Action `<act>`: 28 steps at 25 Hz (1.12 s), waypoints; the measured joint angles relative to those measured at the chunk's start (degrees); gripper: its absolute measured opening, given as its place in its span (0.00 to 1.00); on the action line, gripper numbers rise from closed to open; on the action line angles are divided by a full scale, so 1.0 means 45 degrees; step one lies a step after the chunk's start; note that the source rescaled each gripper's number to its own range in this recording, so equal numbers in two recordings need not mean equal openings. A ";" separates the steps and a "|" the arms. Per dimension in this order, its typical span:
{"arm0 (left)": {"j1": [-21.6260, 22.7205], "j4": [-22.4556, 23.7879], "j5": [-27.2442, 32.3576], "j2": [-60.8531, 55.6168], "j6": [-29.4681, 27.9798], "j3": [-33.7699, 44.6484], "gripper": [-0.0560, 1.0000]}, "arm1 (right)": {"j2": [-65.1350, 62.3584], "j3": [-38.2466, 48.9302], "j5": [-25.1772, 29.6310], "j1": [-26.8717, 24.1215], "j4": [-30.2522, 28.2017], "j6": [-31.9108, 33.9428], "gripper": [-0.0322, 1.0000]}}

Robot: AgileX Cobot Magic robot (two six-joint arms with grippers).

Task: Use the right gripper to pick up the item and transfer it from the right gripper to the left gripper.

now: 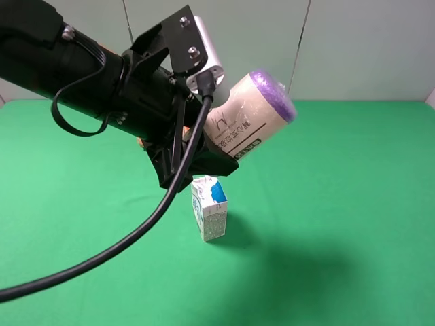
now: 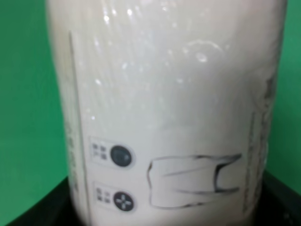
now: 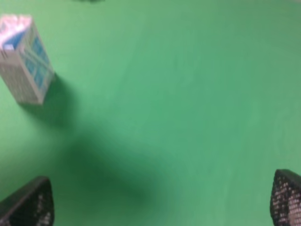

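Note:
The item (image 1: 255, 112), a cream canister with a purple end and a green label, is held in the air by my left gripper (image 1: 216, 155), tilted with its purple end up and to the right. It hangs above the green table. In the left wrist view the item (image 2: 169, 94) fills the frame, with the black fingers (image 2: 44, 207) at its sides and the left gripper (image 2: 164, 212) shut on it. My right gripper (image 3: 160, 202) is open and empty, its fingers (image 3: 30, 205) wide apart over bare green cloth. It does not show in the exterior view.
A white-and-blue carton (image 1: 209, 207) stands upright on the green table (image 1: 353, 204) below the held item; it also shows in the right wrist view (image 3: 26, 59). A bit of orange (image 1: 140, 142) peeks from behind the left arm. A thick black cable (image 1: 102, 255) hangs at front left.

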 joint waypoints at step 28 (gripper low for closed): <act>-0.0024 0.0058 0.0000 0.0000 -0.1634 0.0004 0.05 | -0.0852 0.0396 -0.0731 -0.3585 -0.0030 0.0396 1.00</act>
